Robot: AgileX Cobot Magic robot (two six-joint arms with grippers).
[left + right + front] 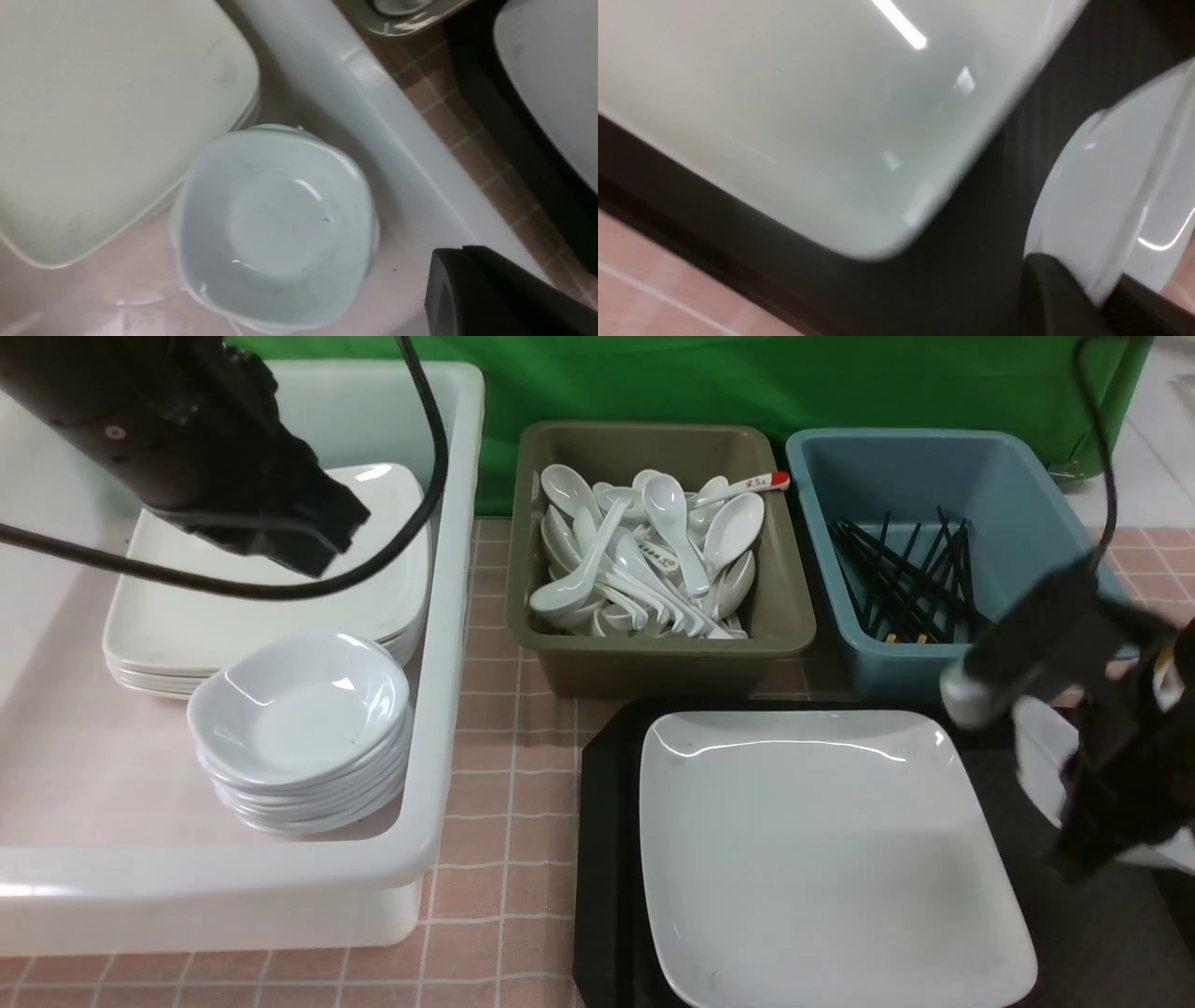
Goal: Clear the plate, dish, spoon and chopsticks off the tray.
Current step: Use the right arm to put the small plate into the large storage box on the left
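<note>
The dish [1038, 761], at the tray's [607, 859] right side beside the plate [822, 859], was pinched by its rim in the right gripper [1087, 280], presumably for lifting clear. The left gripper [299, 541] was closed, empty.

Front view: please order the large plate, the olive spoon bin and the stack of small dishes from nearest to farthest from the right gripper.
1. Large plate, on the tray beside the right gripper.
2. Olive spoon bin, behind the tray.
3. Stack of small dishes, far left.

Both plate [831, 859] and dish [1101, 186] look glossy, the plastic tray [607, 859] matt, textured.
</note>
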